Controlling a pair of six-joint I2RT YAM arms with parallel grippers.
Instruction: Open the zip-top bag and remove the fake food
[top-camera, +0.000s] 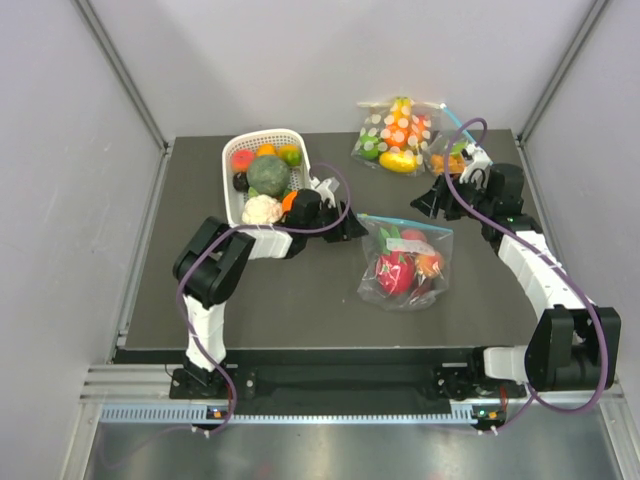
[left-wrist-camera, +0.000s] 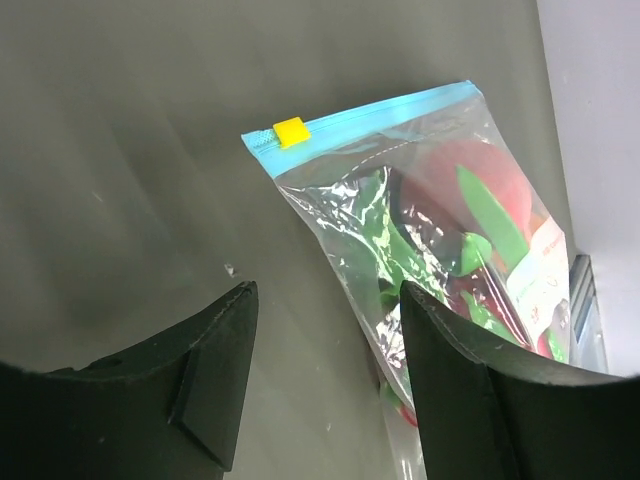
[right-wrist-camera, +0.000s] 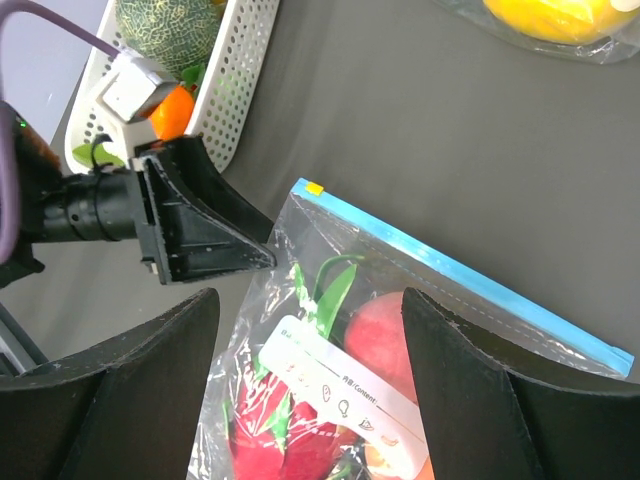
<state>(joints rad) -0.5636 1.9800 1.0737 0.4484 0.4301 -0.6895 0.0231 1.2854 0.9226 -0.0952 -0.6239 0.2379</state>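
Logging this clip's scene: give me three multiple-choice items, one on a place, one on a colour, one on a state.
1. Where is the zip-top bag?
A) flat on the table, close by the left gripper and the right gripper
B) lifted off the table
C) hanging over the table's edge

2. What colour is the slider on its zip strip?
A) red
B) yellow
C) black

3. How is the left gripper?
A) shut on the bag
B) shut on the slider
C) open, empty

1 A: the bag rests on the dark surface beside both.
2 B: a yellow tab sits on the teal strip.
3 C: its fingers stand apart, gripping nothing.
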